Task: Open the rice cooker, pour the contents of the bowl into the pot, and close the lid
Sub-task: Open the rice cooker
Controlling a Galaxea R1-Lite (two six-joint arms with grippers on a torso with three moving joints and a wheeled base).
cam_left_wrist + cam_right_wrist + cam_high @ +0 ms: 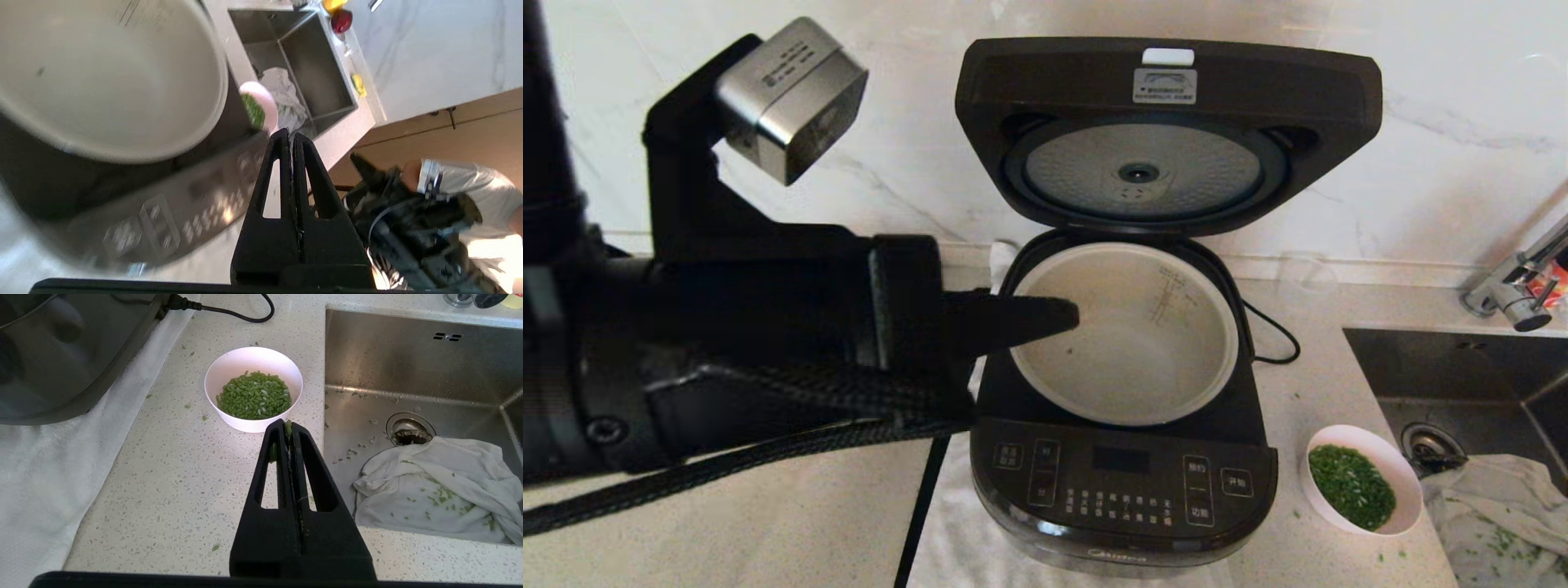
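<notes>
Left gripper (pixel 1072 314): its jaws are pressed together with nothing between them; in the head view the tip reaches in from the left, above the near-left rim of the open pot.
Right gripper (pixel 289 428): its jaws are closed and hold nothing, though green bits cling near the tip; it hangs above the counter on the near side of the bowl, not touching it, and does not appear in the head view.
Bowl (pixel 1364 479): a small white bowl standing upright on the counter, to the right of the cooker's front corner and just beside the sink's edge.
Contents of the bowl (pixel 254 395): small green pieces with a few pale ones mixed in, heaped in the bottom of the bowl.
Pot (pixel 1127 333): the round pale grey inner pot sits in the cooker, measuring lines on its far-right inner wall, with only a dark speck or two inside.
Lid (pixel 1168 131): swung up on its rear hinge and standing open against the marble wall, its dimpled silver disc facing forward.
Rice cooker (pixel 1123 482): dark and glossy, button panel facing the robot, resting on a white cloth (pixel 947 523).
Counter (pixel 171 477): pale speckled stone with scattered green scraps.
Sink (pixel 408 363): steel, to the right of the bowl, with a crumpled white towel (pixel 433 490) lying by the drain.
</notes>
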